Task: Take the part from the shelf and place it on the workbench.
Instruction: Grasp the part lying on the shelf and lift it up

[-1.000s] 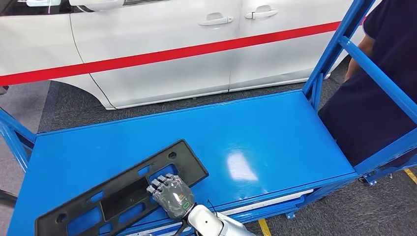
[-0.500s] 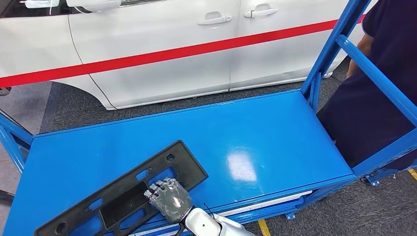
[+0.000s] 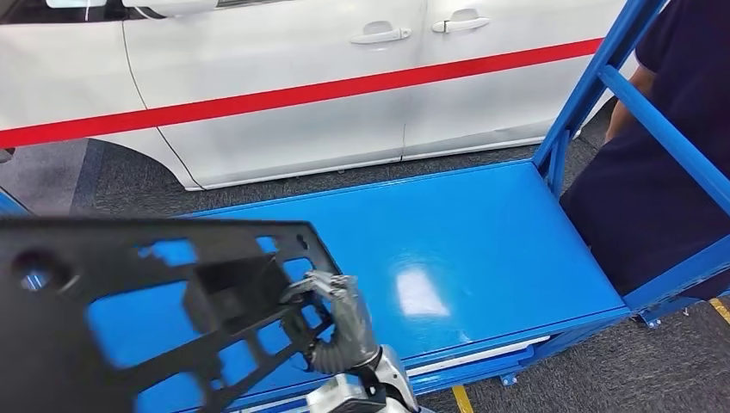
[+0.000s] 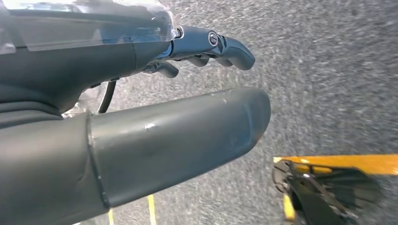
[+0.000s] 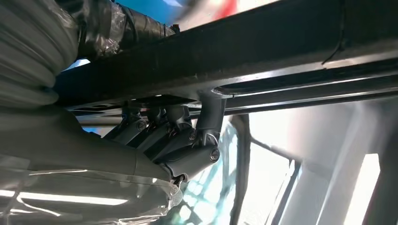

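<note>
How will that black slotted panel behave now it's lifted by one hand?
The black panel probably stays stiff: it shows no visible sag while lifted off the blue shelf. Likely light for its size, being thin and full of cutouts. Held by the right hand near one end, it may swing or twist.

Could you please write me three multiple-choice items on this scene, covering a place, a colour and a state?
1. Where does the person in dark clothing stand?
A. at the blue metal shelf's right end
B. behind the car
C. on the shelf

2. What colour is the stripe on the white car?
A. green
B. red
C. yellow

3. How is the flat black plastic part with cut-outs?
A. lying flat on the shelf
B. held raised by the right hand
C. on the floor

Key: 1 A, the person is beside the right frame; 2 B, the stripe is red; 3 B, the fingers grip its edge.
</note>
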### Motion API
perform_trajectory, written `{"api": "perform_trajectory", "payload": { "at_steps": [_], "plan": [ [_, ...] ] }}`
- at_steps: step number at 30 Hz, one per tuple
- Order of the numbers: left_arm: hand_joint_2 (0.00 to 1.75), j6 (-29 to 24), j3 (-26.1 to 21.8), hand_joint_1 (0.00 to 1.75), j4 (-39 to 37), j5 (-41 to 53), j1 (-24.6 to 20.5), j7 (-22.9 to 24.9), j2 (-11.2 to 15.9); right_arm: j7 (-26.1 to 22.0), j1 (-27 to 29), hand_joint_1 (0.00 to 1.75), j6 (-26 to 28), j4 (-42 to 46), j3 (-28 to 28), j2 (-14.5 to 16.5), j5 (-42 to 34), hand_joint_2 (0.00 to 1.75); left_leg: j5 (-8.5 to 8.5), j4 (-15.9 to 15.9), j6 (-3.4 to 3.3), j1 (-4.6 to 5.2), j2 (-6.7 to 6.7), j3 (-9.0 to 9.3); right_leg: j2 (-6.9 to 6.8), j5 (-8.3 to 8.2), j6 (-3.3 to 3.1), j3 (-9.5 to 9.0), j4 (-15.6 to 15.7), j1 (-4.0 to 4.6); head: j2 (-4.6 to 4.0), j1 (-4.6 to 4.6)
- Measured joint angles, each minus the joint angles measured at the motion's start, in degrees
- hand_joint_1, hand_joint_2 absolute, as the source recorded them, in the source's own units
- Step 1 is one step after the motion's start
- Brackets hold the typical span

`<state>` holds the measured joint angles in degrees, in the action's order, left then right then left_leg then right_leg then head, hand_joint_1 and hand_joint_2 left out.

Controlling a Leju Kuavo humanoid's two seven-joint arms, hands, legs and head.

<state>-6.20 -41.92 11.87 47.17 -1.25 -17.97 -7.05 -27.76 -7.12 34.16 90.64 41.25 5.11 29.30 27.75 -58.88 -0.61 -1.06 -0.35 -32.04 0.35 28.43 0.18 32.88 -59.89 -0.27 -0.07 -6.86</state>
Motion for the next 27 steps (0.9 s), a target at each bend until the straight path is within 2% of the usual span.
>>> {"api": "perform_trajectory", "payload": {
  "at_steps": [2,4,5,6,7,9,10,11,14,16,17,19,20,21,22,23,25,26,27],
  "plan": [
    [0.0,-0.07,-0.44,0.0,0.0,0.38,0.08,0.01,-0.19,-2.93,1.82,1.75,0.13,6.34,-1.02,-0.77,-5.72,1.75,-0.21,0.32,-0.79,-0.2,0.19,0.05,-0.01,2.73,0.49,1.83,-4.09,-0.11,0.0,0.0],
    [0.0,-0.09,-0.97,0.0,0.01,0.55,0.05,0.01,-0.22,-4.86,3.52,1.75,-0.21,11.78,-1.82,-1.52,-9.67,1.75,-0.17,0.32,-1.18,-0.13,0.29,0.01,-0.05,6.21,0.82,5.34,-11.48,-0.16,0.0,0.03],
    [0.0,-0.1,-1.27,0.0,0.01,0.57,0.02,0.01,-0.22,-5.32,4.34,1.75,-0.41,13.91,-2.17,-1.87,-11.02,1.75,-0.13,0.32,-1.24,-0.09,0.31,0.04,-0.05,7.05,0.93,6.8,-14.4,-0.19,0.0,0.09],
    [0.0,-0.1,-1.53,0.0,0.01,0.58,-0.01,0.01,-0.23,-5.53,5.12,1.75,-0.52,15.64,-2.51,-2.2,-11.93,1.75,-0.07,0.31,-1.25,-0.08,0.28,0.13,-0.06,6.81,0.96,7.44,-15.52,-0.21,0.0,0.19],
    [0.0,-0.1,-1.73,0.0,0.0,0.59,-0.04,0.01,-0.26,-5.72,5.83,1.75,-0.6,17.06,-2.81,-2.5,-12.45,1.75,0.0,0.3,-1.24,-0.07,0.25,0.26,-0.06,5.52,0.92,7.06,-14.48,-0.25,0.0,0.26],
    [0.0,-0.11,-1.92,0.0,0.0,0.62,-0.07,0.01,-0.37,-6.23,6.82,1.75,-0.63,19.24,-3.23,-2.9,-12.94,1.75,0.27,0.26,-1.05,-0.07,0.18,0.6,-0.06,1.35,0.59,3.73,-7.06,-0.31,0.0,0.37],
    [0.0,-0.12,-2.0,0.0,0.0,0.64,-0.1,0.01,-0.44,-6.5,7.17,1.75,-0.65,20.18,-3.37,-3.02,-13.1,1.75,0.44,0.13,-0.84,0.06,0.15,0.66,-0.06,-0.13,0.41,2.03,-3.33,-0.23,0.0,0.38],
    [0.0,-0.14,-2.07,0.0,0.0,0.65,-0.13,0.01,-0.49,-6.65,7.49,1.75,-0.67,20.96,-3.49,-3.1,-13.29,1.75,0.55,0.07,-0.58,0.16,0.13,0.67,-0.04,-0.89,0.25,0.95,-0.82,-0.12,0.0,0.43],
    [0.0,-0.22,-2.43,0.0,0.01,0.66,-0.22,0.0,-0.55,-7.19,8.35,1.75,-0.93,22.42,-3.85,-3.25,-14.81,1.75,0.68,0.2,0.3,0.32,0.09,0.65,0.05,-0.96,-0.33,0.58,0.39,-0.03,0.0,0.52],
    [0.0,-0.4,-2.74,0.0,0.01,0.68,-0.26,-0.08,-0.61,-8.05,8.74,1.75,-1.92,23.26,-4.07,-3.27,-17.01,1.75,1.88,-1.2,0.86,0.22,0.12,0.19,-0.04,-1.16,-1.01,0.39,0.81,-0.29,0.0,0.5],
    [0.0,-0.54,-2.9,0.0,0.01,0.67,-0.28,-0.15,-0.64,-8.21,9.02,1.75,-2.96,23.59,-4.29,-3.27,-18.59,1.75,3.34,-3.48,1.09,0.16,0.13,-0.78,-0.14,-1.23,-1.31,0.28,0.99,-0.4,0.0,0.5],
    [0.0,-0.78,-3.33,0.0,0.0,0.39,-0.28,-0.31,-0.71,-7.71,9.94,1.75,-5.82,23.75,-5.09,-3.25,-22.09,1.75,7.01,-10.85,1.47,0.1,0.15,-4.11,-0.31,-1.19,-1.66,0.24,1.0,-0.32,0.0,0.51],
    [0.0,-0.86,-3.71,0.0,0.01,0.2,-0.28,-0.37,-0.71,-7.41,10.59,1.75,-7.66,23.47,-5.74,-3.22,-23.71,1.75,8.12,-14.15,1.6,0.09,0.15,-5.7,-0.36,-1.17,-1.7,0.24,0.98,-0.24,0.0,0.5],
    [0.0,-0.91,-4.12,0.0,0.01,0.03,-0.26,-0.38,-0.71,-7.24,11.3,1.75,-9.71,23.03,-6.43,-3.2,-24.92,1.75,8.19,-15.8,1.63,0.09,0.15,-6.56,-0.37,-1.15,-1.74,0.22,0.96,-0.16,0.0,0.51],
    [0.0,-0.96,-4.52,0.0,0.01,-0.06,-0.24,-0.34,-0.71,-7.25,11.98,1.75,-12.14,22.46,-7.16,-3.14,-25.87,1.75,7.12,-15.23,1.54,0.1,0.15,-6.38,-0.35,-1.13,-1.75,0.17,0.95,-0.09,0.0,0.51],
    [0.0,-0.99,-4.92,0.0,0.02,-0.06,-0.25,-0.28,-0.71,-7.47,12.62,1.75,-14.74,21.86,-7.89,-2.99,-26.53,1.75,5.11,-12.32,1.33,0.14,0.15,-5.08,-0.31,-1.09,-1.75,0.06,0.94,-0.02,0.0,0.51],
    [0.0,-1.07,-5.63,0.0,0.02,0.03,-0.32,-0.17,-0.69,-7.98,13.69,1.75,-19.33,20.81,-9.35,-2.47,-27.35,1.75,1.41,-4.2,0.59,0.38,0.16,-1.41,-0.28,-0.97,-1.6,-0.1,0.85,0.17,0.0,0.5],
    [0.0,-1.08,-5.93,0.0,0.02,0.11,-0.41,-0.16,-0.68,-8.25,14.15,1.75,-20.91,20.35,-10.04,-2.16,-27.57,1.75,0.47,-1.32,0.26,0.56,0.15,-0.12,-0.29,-0.94,-1.42,-0.06,0.8,0.24,0.0,0.5],
    [0.0,-1.08,-6.16,0.0,0.02,0.16,-0.47,-0.15,-0.68,-8.42,14.54,1.75,-21.88,19.94,-10.61,-1.93,-27.66,1.75,0.25,0.07,0.01,0.74,0.14,0.44,-0.3,-0.95,-1.21,0.03,0.76,0.27,0.0,0.5]
  ]
}}
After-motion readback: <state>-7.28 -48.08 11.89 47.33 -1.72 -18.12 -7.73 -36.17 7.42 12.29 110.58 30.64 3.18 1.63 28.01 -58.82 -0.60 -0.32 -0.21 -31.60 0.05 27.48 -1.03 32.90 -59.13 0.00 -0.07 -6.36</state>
